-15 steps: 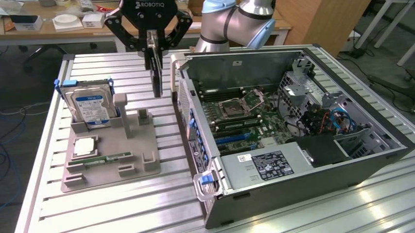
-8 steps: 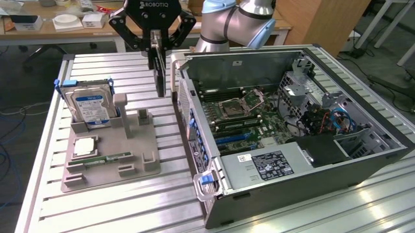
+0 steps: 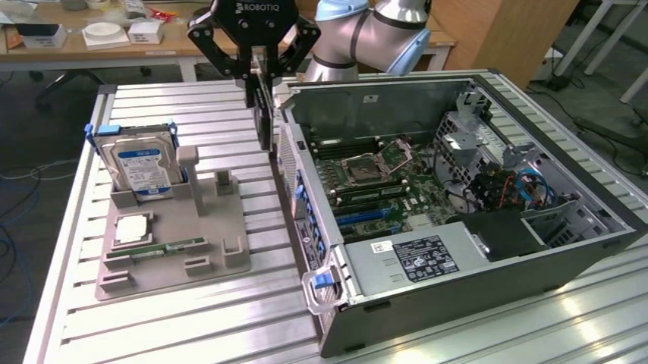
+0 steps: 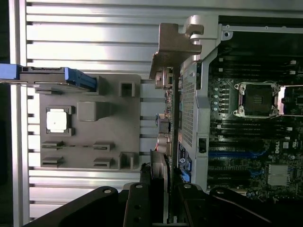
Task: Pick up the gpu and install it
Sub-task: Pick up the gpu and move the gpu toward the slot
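My gripper (image 3: 259,74) is shut on the gpu (image 3: 265,114), a thin dark card that hangs edge-down in the air. It hangs between the grey holder (image 3: 202,220) and the open computer case (image 3: 567,250), close to the case's near wall. In the wrist view the gpu (image 4: 175,118) shows edge-on, its greyish metal bracket (image 4: 174,47) at the far end and the gripper (image 4: 163,194) clamped on the near end. The card lines up just outside the case wall (image 4: 189,109). The motherboard (image 3: 380,182) lies exposed inside the case.
The grey holder carries a silver hard drive (image 3: 142,168) standing upright, a processor chip (image 3: 133,227) and a green memory stick (image 3: 167,248). All stand on a slatted aluminium table (image 3: 182,326). A desk with boxes (image 3: 91,34) stands behind.
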### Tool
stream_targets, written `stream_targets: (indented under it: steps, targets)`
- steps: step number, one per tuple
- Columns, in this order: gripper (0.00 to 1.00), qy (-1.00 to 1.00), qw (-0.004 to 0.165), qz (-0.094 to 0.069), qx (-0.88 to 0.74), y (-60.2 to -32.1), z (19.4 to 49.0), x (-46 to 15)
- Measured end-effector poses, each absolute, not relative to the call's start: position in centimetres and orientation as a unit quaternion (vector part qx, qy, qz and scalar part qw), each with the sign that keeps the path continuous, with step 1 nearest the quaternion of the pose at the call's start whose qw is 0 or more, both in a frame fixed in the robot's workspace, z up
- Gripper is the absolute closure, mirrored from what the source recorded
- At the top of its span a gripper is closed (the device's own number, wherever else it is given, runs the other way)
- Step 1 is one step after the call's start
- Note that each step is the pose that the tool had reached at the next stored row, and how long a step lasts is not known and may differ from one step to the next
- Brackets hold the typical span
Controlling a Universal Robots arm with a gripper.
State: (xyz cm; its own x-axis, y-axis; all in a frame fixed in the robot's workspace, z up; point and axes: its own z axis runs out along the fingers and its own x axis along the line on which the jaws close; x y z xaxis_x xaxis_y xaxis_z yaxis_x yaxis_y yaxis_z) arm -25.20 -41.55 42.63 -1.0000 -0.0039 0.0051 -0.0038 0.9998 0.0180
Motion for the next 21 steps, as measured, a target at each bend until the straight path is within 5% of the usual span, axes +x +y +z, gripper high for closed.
stream_targets:
  steps: [21]
  targets:
    - [0.73,-1.000,0.003,-0.009,0.002,-41.5,42.6,-23.6]
